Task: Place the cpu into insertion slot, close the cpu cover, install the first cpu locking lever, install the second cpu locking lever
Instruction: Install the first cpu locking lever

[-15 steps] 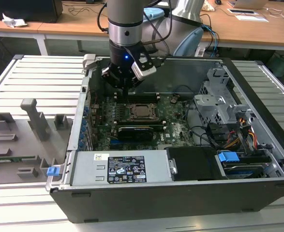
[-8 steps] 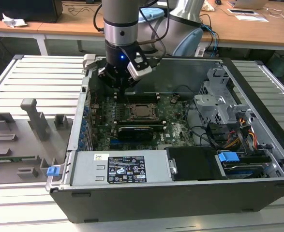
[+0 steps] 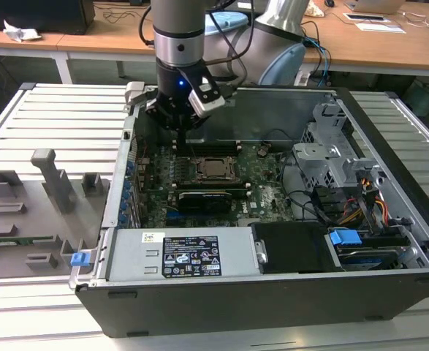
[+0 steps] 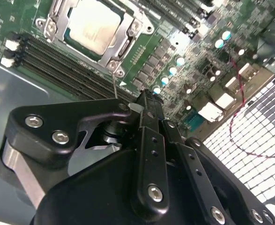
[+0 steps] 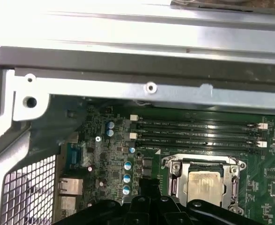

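We see an open computer case (image 3: 389, 241) lying on a slatted metal worktop (image 3: 61, 124), with a green circuit board (image 3: 265, 194) flat inside it. The robot arm (image 3: 177, 29) comes down from the far side, and its end effector (image 3: 179, 126) hangs just above the far edge of the board, near the case's far wall. In the second wrist view the black fingers (image 4: 149, 140) of the end effector (image 4: 146, 101) meet at their tips, pressed together with nothing between them, and they hover just beside the socket without touching it. The cpu (image 3: 215, 167) sits in the middle of the board, inside the insertion slot (image 3: 202, 178); in both wrist views its pale metal face (image 4: 92, 23) (image 5: 204, 183) lies flat and level in the socket. The cpu cover (image 4: 123, 44), a grey metal frame, lies down around the chip, and we see the same frame in the first wrist view (image 5: 177, 180). A thin metal lever (image 4: 114, 84) runs from the socket's corner toward the fingertips. Long black memory slots (image 5: 193, 133) run beside the socket on its far side. Toward the exterior view's left, a grey plastic fixture (image 3: 46, 197) rests on the worktop, right beside the case. At the case's near edge sits a metal power unit (image 3: 185, 252) with a label.
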`<state>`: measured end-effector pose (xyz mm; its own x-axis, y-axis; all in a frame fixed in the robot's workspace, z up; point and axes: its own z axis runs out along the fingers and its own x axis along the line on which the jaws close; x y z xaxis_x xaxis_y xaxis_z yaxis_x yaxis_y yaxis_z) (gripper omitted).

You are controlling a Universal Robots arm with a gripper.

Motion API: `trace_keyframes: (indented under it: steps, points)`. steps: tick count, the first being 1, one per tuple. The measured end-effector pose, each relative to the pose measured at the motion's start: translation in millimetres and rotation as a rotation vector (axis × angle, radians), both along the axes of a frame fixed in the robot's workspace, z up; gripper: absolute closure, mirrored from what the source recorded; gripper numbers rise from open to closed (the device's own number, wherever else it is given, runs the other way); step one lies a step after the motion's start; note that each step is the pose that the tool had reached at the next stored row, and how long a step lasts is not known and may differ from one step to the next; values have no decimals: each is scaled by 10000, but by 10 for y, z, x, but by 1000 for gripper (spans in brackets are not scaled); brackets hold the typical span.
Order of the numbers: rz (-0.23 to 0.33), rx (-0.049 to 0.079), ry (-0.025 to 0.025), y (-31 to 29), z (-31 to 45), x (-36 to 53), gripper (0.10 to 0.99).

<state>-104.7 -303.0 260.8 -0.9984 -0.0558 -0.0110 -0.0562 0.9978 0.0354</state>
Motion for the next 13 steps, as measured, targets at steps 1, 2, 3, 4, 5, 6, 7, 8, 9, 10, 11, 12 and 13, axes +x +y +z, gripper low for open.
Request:
trace_keyframes:
  steps: [1, 2, 3, 4, 5, 6, 7, 8, 9, 10, 11, 12, 13]
  points:
    - [0, 0, 0, 20, -2, -3, 980]
    - [0, -1, 0, 34, -5, -5, 980]
    - [0, -1, 1, 49, -7, -6, 980]
    - [0, -1, 1, 64, -10, -6, 980]
    - [1, -1, 0, 80, -14, -5, 980]
    - [1, 0, 1, 98, -18, -5, 980]
    - [0, 0, 0, 120, -22, -6, 980]
    - [0, 0, 0, 137, -24, -6, 980]
    - [0, 0, 0, 153, -29, -5, 980]
    - [2, 0, 0, 154, -34, 0, 980]
    - [1, -1, 1, 154, -37, 9, 980]
    - [0, -2, 2, 154, -38, 13, 980]
    - [-1, -2, 2, 154, -38, 14, 980]
